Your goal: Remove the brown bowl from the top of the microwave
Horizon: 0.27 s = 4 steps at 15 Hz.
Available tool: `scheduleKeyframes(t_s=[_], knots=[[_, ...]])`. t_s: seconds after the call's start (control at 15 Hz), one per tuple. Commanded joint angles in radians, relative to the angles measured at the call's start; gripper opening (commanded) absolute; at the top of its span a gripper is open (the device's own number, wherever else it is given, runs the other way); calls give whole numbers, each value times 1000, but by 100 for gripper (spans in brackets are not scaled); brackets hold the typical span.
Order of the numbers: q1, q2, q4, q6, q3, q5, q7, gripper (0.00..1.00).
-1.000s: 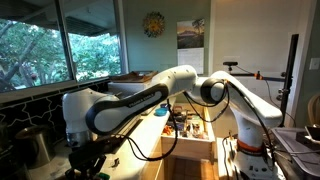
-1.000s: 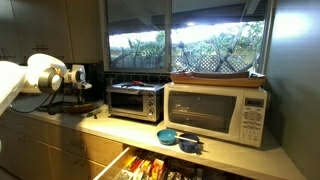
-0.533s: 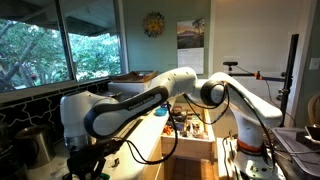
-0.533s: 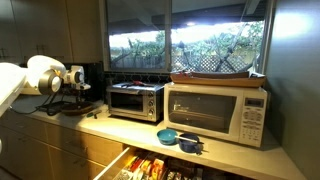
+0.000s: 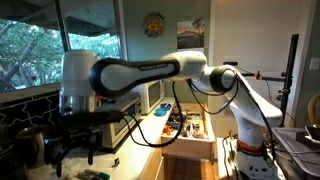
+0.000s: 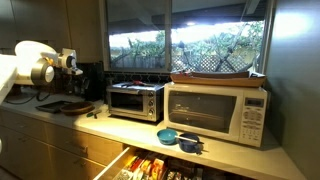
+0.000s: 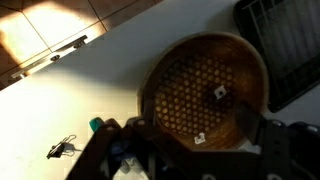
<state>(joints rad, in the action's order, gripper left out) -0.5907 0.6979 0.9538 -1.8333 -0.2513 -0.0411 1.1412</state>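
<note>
A wide, shallow brown bowl (image 6: 214, 76) lies on top of the white microwave (image 6: 215, 112), far from my arm. My gripper (image 6: 70, 68) hangs over the far end of the counter. In the wrist view my gripper (image 7: 200, 160) is open, its fingers (image 7: 130, 150) spread wide with nothing between them. Directly under it a smaller round reddish-brown perforated bowl (image 7: 205, 90) rests on the white counter (image 7: 90, 80). That small bowl (image 6: 68, 105) is apart from the jaws. In an exterior view the gripper (image 5: 70, 152) points down with the arm raised.
A silver toaster oven (image 6: 135, 100) stands beside the microwave. Blue bowls (image 6: 180, 138) sit in front of the microwave, above an open drawer (image 6: 150, 165). A black grate (image 7: 285, 50) lies next to the small bowl. A binder clip (image 7: 60, 150) lies on the counter.
The gripper has opened and let go of the small perforated bowl on the counter. The arm has lifted up away from it.
</note>
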Motion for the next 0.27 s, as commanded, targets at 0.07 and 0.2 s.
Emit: scheduleKeyframes(t_s=[0.07, 0.2], knots=[[6, -273, 248, -192, 6, -7, 139, 100], [0, -192, 121, -147, -1, -6, 100, 100]])
